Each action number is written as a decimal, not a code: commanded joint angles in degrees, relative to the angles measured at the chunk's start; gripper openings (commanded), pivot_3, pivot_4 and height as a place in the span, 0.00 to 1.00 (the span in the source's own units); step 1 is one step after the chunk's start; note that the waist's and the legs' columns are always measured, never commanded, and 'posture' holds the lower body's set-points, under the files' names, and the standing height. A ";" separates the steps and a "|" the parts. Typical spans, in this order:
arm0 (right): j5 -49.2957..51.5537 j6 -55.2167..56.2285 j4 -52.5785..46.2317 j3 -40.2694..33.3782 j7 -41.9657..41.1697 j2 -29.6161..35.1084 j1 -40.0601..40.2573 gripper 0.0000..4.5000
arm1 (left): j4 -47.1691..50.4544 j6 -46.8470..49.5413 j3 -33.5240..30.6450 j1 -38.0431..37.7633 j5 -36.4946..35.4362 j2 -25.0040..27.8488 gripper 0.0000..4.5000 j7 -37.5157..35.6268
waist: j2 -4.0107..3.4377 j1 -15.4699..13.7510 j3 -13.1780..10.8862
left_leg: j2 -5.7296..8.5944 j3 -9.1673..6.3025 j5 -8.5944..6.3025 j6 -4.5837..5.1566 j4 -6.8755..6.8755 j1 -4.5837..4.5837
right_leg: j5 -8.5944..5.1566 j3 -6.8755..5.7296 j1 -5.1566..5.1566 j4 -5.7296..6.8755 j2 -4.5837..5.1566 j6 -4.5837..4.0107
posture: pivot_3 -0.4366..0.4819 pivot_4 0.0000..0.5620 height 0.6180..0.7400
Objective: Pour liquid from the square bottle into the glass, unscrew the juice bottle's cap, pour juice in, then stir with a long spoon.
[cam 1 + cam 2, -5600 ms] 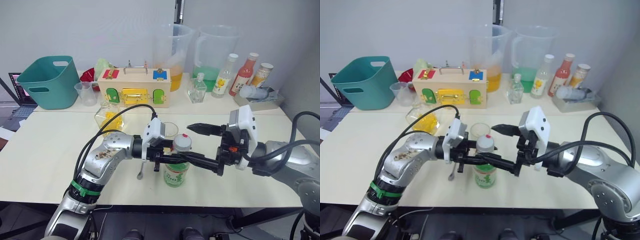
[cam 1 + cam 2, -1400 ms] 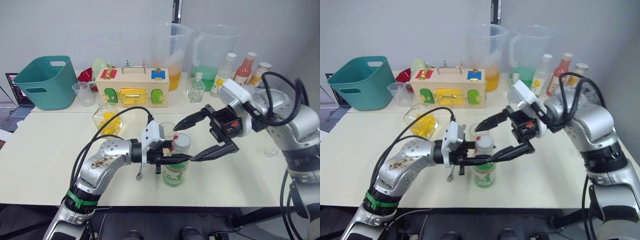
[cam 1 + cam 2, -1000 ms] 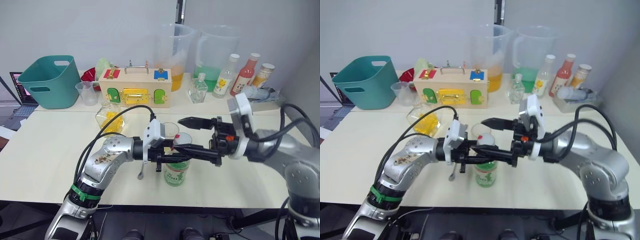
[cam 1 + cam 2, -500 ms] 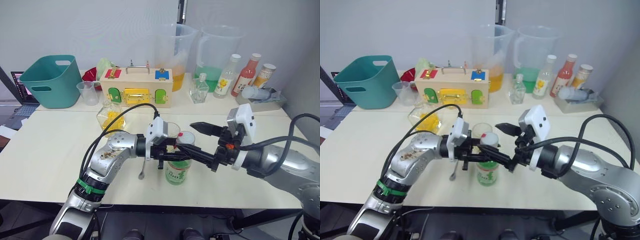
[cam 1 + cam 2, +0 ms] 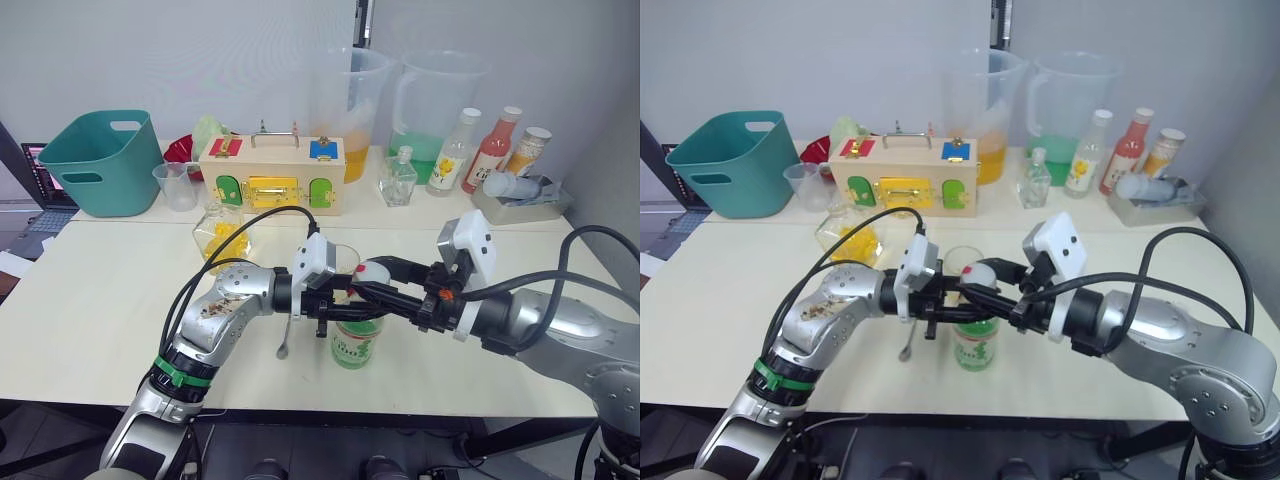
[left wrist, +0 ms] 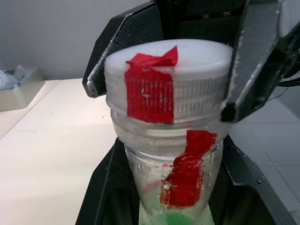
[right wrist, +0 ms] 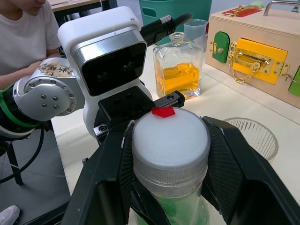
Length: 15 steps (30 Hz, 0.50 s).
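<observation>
White red-marked screw cap point(image 7: 169, 140) clamped by right end effector point(image 5: 985, 281); left end effector point(image 5: 352, 308) clamps slim green-labelled juice bottle point(image 5: 355, 340) neck. Unscrewing step; next: twist cap off.

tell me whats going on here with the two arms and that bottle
The left gripper holds the juice bottle by its neck, upright on the table. The right gripper has its jaws closed around the white cap, which is still on. The glass stands just behind, and the square bottle is set down farther back.
</observation>
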<state>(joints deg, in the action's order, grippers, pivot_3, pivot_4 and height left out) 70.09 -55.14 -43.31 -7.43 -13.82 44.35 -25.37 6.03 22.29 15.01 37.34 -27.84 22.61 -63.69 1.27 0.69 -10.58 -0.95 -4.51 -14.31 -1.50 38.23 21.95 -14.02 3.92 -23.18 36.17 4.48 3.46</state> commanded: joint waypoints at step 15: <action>-25.33 19.93 24.63 15.37 -54.23 7.91 -15.07 0.37 | 4.07 1.56 -0.47 -1.28 3.46 1.59 0.29 3.50 | 0.00 0.28 0.00 | -0.03 0.02 0.00 0.00 -0.01 -0.05 | 0.00 0.00 -0.01 -0.02 -0.03 0.00 | 0.48 0.27 0.92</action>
<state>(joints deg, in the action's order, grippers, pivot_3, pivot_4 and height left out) 47.92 -37.78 -20.27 6.22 -62.15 51.65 -39.42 9.91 23.22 15.46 36.46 -26.23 23.44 -62.39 1.27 0.97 -10.58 -0.99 -4.49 -14.31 -1.49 38.21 21.90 -14.02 3.92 -23.19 36.15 4.45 3.47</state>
